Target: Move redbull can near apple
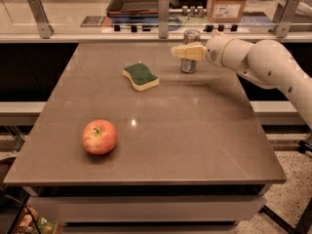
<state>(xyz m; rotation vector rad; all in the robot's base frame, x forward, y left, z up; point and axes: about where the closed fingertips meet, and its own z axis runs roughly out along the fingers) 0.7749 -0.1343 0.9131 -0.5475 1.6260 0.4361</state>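
Observation:
The redbull can [189,36] stands upright near the far edge of the brown table [195,130], right of centre. My gripper [187,52] comes in from the right at mid-height of the can and crosses in front of it, hiding its middle. The can's top and base still show. The apple [99,136], red and yellowish with a short stem, sits at the front left of the table, far from the can and the gripper.
A yellow sponge with a green top [141,76] lies left of the can, between it and the apple. A counter with a glass rail, posts [164,15], a dark tray [139,0] and a cardboard box [227,2] runs behind the table.

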